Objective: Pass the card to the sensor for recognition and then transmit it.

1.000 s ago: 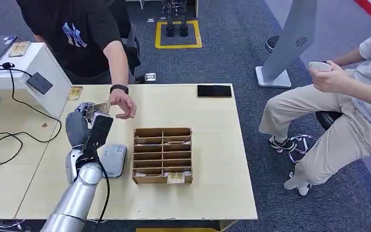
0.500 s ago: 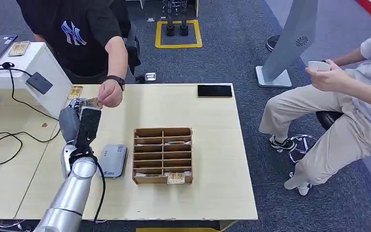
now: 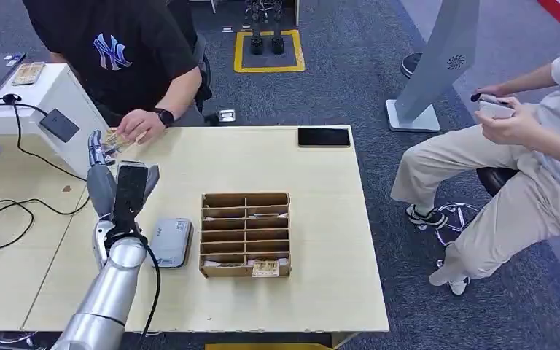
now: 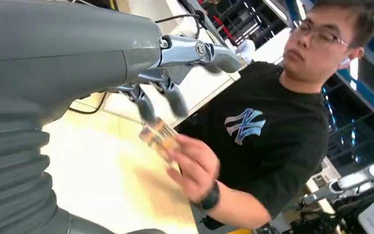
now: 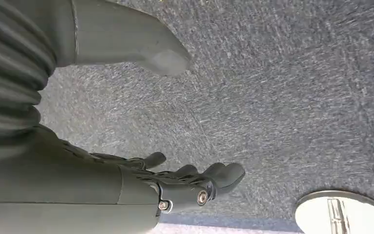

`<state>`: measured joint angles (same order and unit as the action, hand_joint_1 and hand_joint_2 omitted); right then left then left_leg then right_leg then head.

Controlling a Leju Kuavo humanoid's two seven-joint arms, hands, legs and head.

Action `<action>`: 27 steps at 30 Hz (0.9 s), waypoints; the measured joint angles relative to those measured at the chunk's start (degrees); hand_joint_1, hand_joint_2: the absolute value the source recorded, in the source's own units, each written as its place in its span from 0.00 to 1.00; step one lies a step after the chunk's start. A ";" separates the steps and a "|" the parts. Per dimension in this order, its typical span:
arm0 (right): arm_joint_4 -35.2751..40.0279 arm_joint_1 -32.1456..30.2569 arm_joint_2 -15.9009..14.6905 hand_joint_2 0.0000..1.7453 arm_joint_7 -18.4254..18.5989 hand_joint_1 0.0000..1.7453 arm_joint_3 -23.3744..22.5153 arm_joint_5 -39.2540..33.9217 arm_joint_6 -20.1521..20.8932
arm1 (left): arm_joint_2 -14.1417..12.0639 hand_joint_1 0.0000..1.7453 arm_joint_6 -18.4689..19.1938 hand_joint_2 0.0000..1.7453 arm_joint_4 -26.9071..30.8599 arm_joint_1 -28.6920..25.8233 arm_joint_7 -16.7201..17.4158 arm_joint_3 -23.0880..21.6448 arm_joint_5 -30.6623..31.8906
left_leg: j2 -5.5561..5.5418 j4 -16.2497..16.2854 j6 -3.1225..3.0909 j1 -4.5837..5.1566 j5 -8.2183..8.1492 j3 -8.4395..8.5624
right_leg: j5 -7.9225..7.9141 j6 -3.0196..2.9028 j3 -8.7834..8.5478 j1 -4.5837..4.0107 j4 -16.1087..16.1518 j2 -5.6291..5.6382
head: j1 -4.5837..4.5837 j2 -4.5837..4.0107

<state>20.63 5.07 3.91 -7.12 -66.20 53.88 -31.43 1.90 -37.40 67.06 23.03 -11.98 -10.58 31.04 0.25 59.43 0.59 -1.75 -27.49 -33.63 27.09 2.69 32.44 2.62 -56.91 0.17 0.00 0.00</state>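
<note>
At ten o'clock on the pale wooden counter (image 3: pixel 321 219) we see our grey left hand (image 3: pixel 109 164) with fingers (image 4: pixel 173 95) spread, holding nothing; the small yellowish patterned card (image 3: pixel 114 141) sits in a person's hand (image 3: pixel 140 125). Our right hand (image 5: pixel 175 183) hangs loosely open over grey carpet (image 5: pixel 282 97)

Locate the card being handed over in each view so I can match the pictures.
Head view: the card is at the table's far left edge, in the person's hand, just past the left hand.
Left wrist view: the card sits between the robot's fingertips and the person's hand.
Right wrist view: not in it; carpet there.
Shared landmark: the person's black wristwatch.
</note>
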 joint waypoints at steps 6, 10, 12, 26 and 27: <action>-0.20 0.71 0.00 1.00 0.17 0.00 0.00 0.00 0.00 | -0.04 0.00 -0.02 1.00 0.00 -0.15 -0.24 0.07 -0.52 | -0.02 0.00 0.00 0.00 0.00 0.00 | 0.00 0.00 0.00 0.00 0.00 -0.02 | 0.00 0.00; -0.20 0.89 0.00 1.00 0.17 0.00 0.00 0.02 0.00 | -0.04 0.00 -0.72 1.00 0.00 -0.18 -1.00 0.15 -1.83 | -0.02 0.00 0.00 0.00 0.00 -0.03 | 0.00 0.00 -0.01 0.00 -0.01 -0.01 | 0.00 0.00; -0.26 1.53 -0.02 1.00 0.78 0.00 0.15 0.56 -0.09 | -0.04 0.00 -1.71 0.00 0.00 -0.28 -2.88 0.81 -5.84 | 0.01 -0.01 0.00 0.00 0.00 -0.07 | 0.00 0.00 0.00 0.00 -0.02 0.01 | 0.02 -0.02; -0.70 6.87 -1.27 1.00 5.29 0.00 6.62 -2.08 -0.39 | -2.32 0.00 -2.08 1.00 -1.95 -1.19 -6.73 4.22 -18.82 | 0.01 0.00 -0.02 0.00 0.02 -0.05 | -0.02 -0.02 0.05 0.00 -0.01 0.01 | 0.00 -0.02; -0.72 6.88 -1.31 1.00 5.29 0.00 7.06 -2.51 -0.48 | -2.47 0.00 -2.08 1.00 -2.16 -1.19 -6.73 4.22 -18.86 | 0.01 0.00 -0.02 0.00 0.02 -0.05 | -0.01 -0.02 0.06 0.00 -0.01 0.01 | 0.00 0.00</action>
<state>19.91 11.95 2.60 -1.84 -59.14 51.36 -31.91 -0.57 -39.47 64.89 21.84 -18.71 -6.36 12.17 0.26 59.43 0.57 -1.75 -27.47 -33.68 27.08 2.67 32.49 2.62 -56.92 0.18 0.00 0.00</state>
